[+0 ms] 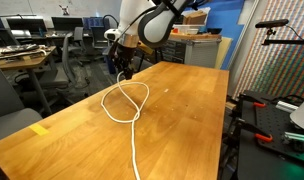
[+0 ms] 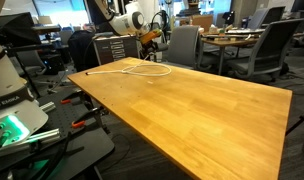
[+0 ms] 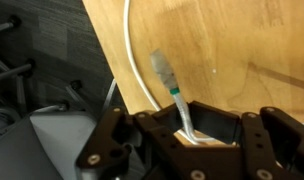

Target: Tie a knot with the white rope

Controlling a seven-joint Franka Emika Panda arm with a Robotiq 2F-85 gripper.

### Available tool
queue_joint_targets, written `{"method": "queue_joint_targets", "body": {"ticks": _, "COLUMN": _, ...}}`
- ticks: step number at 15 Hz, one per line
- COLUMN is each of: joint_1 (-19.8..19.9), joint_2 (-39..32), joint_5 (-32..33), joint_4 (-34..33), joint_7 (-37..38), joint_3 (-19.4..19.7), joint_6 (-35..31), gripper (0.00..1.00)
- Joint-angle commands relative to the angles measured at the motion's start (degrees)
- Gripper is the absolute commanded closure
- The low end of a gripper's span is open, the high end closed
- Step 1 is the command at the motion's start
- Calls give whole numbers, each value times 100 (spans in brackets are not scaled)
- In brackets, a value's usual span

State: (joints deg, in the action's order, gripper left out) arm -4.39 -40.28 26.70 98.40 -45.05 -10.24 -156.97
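Observation:
The white rope (image 1: 131,103) lies on the wooden table (image 1: 182,110), forming a loop near the far left corner. Its long tail runs toward the near edge. In an exterior view the loop shows at the table's far end (image 2: 144,68). My gripper (image 1: 120,62) hangs just above that corner edge, over the loop, and is also seen from the other side (image 2: 147,45). In the wrist view the gripper (image 3: 197,125) is shut on the rope near one end. The short end piece with a green-banded tip (image 3: 164,72) sticks out beyond the jaws. Another stretch of rope curves across the table below it.
Office chairs (image 1: 77,50) and desks stand beyond the table's far edge, and grey floor lies under the gripper in the wrist view. A black stand with tools (image 1: 267,115) is beside the table. A robot base with a green light (image 2: 12,125) and more chairs (image 2: 262,45) surround it.

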Motion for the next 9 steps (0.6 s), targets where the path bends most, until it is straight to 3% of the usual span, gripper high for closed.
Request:
{"method": "queue_joint_targets", "body": {"ticks": 1, "joint_1": 331, "joint_2": -526, "joint_5": -597, "joint_4": -933, "joint_7": -920, "joint_3": -377, "joint_6": 488, "gripper": 69}}
{"method": "queue_joint_targets", "body": {"ticks": 3, "joint_1": 231, "joint_2": -529, "joint_5": -986, "joint_4": -1197, "joint_7": -714, "joint_3": -215, "joint_6": 1435, "gripper": 68}}
{"method": "queue_joint_targets", "body": {"ticks": 5, "joint_1": 78, "joint_2": -473, "joint_5": -1025, "joint_4": -1370, "joint_7": -322, "joint_3": 137, "joint_6": 2080, "gripper": 53}}
{"method": "queue_joint_targets", "body": {"ticks": 9, "joint_1": 258, "joint_2": -507, "joint_5": -1215, "joint_4": -1642, "joint_7": 18, "joint_3": 387, "joint_6": 2772, "gripper": 23}}
